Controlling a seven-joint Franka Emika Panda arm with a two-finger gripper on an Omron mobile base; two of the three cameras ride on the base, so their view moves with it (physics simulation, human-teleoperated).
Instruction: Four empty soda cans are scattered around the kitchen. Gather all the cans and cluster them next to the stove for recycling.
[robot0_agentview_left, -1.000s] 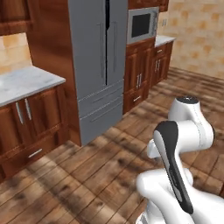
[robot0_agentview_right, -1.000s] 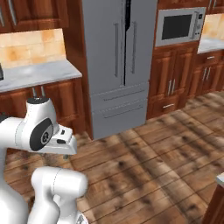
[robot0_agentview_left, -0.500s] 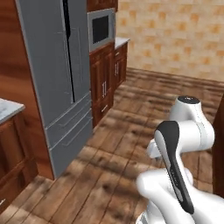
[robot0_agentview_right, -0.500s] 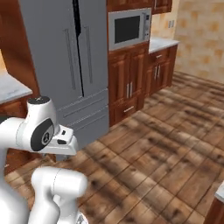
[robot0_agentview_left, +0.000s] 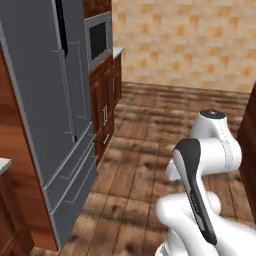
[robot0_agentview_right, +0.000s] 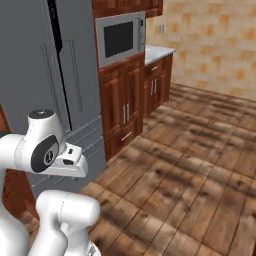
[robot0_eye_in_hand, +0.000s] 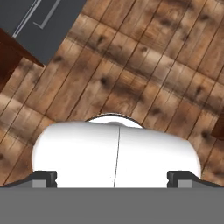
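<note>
The soda cans and the stove are out of view. My arm is folded close over the base, its white links rising in both base views. In the hand view my gripper (robot0_eye_in_hand: 113, 177) points down at the wood plank floor (robot0_eye_in_hand: 131, 83). Its two dark fingertips (robot0_eye_in_hand: 43, 177) stand far apart, so it is open, with nothing between them.
A tall grey fridge (robot0_agentview_left: 45, 125) (robot0_agentview_right: 50, 75) stands close on the left. Beyond it are a built-in microwave (robot0_agentview_right: 120, 37) over reddish-brown cabinets (robot0_agentview_right: 125, 110) and a short marble counter (robot0_agentview_right: 157, 50). Open floor (robot0_agentview_right: 190, 165) runs to a tan tiled wall (robot0_agentview_left: 185, 45).
The whole scene has slid left as the base turned right: the left counter and cabinets mostly left the views, and the tiled wall came in. The arm kept its pose.
</note>
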